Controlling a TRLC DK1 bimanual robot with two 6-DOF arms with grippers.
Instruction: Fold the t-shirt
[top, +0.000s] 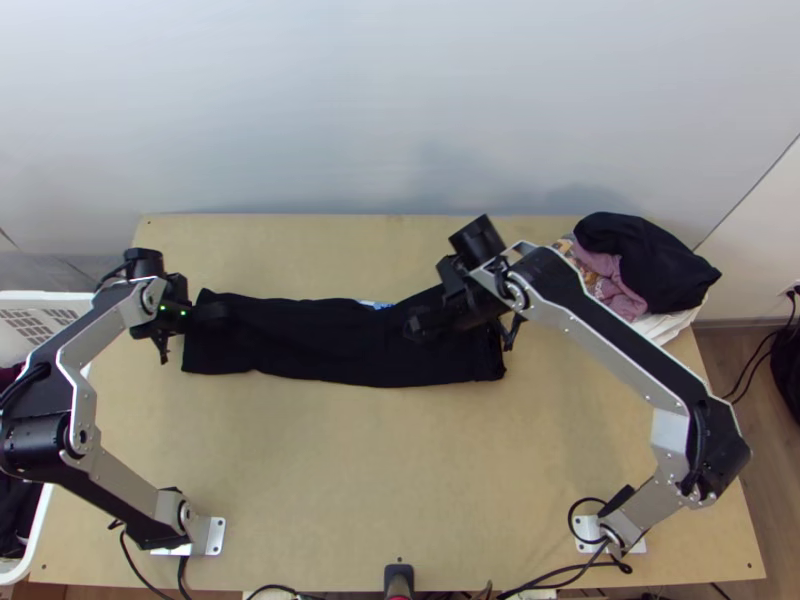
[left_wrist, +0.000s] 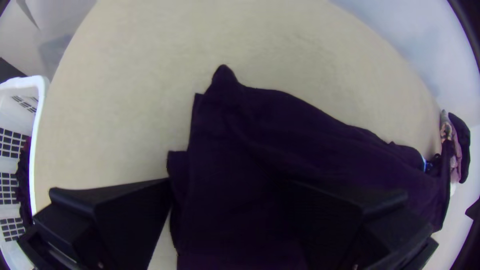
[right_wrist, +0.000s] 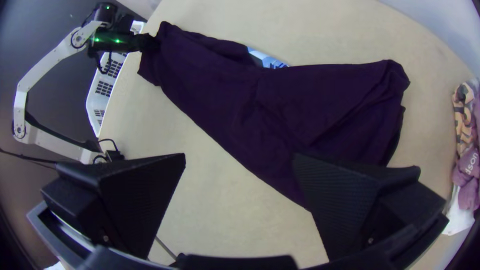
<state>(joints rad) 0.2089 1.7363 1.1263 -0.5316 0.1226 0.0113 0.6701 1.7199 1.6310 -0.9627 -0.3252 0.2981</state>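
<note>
The black t-shirt (top: 330, 345) lies across the table as a long, narrow folded strip, with a bit of blue and white print at its far edge. My left gripper (top: 200, 315) is at the strip's left end; in the left wrist view that gripper (left_wrist: 232, 192) stands open, one finger over the shirt (left_wrist: 260, 140) and the other beside its end. Over the strip's right part is my right gripper (top: 418, 325). The right wrist view has this gripper (right_wrist: 240, 165) open above the shirt (right_wrist: 280, 110), with no cloth clamped between its fingers.
A pile of folded clothes (top: 640, 265), black, pink and patterned, sits at the table's far right corner. A white basket (top: 45, 298) with dark cloth stands off the left edge. Bare tabletop (top: 380, 460) lies in front of the shirt.
</note>
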